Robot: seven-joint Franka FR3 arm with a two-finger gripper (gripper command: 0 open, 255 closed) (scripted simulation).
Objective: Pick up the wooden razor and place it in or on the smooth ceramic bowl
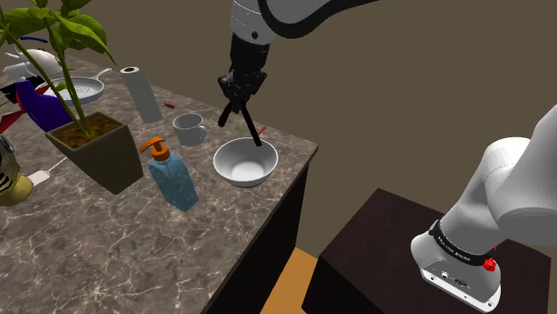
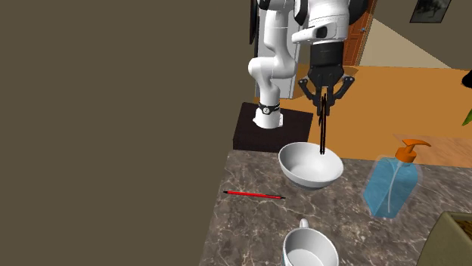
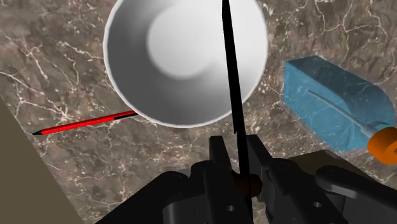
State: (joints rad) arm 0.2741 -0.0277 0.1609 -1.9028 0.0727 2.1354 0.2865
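Black razor (image 1: pixel 253 129), thin, stiff, probably light: gripper (image 1: pixel 237 111) pinches its top end, tip hanging over white bowl (image 1: pixel 234 171) 1 o'clock rim.

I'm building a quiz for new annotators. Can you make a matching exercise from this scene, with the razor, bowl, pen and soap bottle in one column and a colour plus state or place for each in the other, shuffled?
Column one
1. razor
2. bowl
3. pen
4. bottle

Column two
A. red, lying flat beside the bowl
B. black, clasped by the gripper
C. blue with an orange pump
D. white, beneath the razor

Pairs: 1-B, 2-D, 3-A, 4-C
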